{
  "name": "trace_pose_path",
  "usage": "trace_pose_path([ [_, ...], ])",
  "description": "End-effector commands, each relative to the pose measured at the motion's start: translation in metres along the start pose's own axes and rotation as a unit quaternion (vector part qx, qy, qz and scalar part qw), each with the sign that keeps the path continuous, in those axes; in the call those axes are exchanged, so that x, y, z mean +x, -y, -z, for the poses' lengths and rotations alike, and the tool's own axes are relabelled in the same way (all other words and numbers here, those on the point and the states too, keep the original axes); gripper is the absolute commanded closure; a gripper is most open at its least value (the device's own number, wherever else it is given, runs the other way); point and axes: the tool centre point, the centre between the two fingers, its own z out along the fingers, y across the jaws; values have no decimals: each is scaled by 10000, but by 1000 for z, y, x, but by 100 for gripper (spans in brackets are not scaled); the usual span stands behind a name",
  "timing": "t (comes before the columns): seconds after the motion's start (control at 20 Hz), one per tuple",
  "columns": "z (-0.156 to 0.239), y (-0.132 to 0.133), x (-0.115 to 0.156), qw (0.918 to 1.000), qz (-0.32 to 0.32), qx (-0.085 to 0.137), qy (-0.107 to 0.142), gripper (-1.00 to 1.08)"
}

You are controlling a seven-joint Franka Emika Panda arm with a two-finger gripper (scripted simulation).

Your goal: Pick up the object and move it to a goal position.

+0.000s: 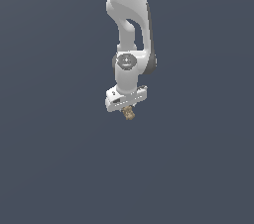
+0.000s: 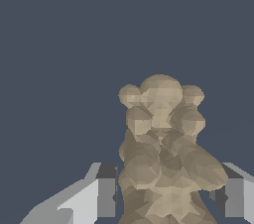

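Observation:
The object (image 1: pixel 129 114) is a small tan-brown, knobbly lump hanging just below the white gripper (image 1: pixel 128 109) near the middle of the exterior view. In the wrist view the object (image 2: pixel 161 143) fills the lower middle, gripped between the two grey fingers (image 2: pixel 105 191). The gripper (image 2: pixel 166 196) is shut on the object, whose upper end is hidden between the fingers. The white arm (image 1: pixel 130 34) comes down from the top edge.
A plain dark blue-grey ground (image 1: pixel 59 158) fills both views. No other object, container or edge shows.

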Motion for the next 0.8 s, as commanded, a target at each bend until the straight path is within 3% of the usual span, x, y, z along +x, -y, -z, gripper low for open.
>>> trace_pose_path([
  [0.0, 1, -18, -3, 10000, -6, -2, -1, 108],
  [0.45, 3, -106, -15, 10000, -4, -1, 1, 108],
  [0.75, 4, -144, -18, 10000, -4, 1, 4, 108],
])
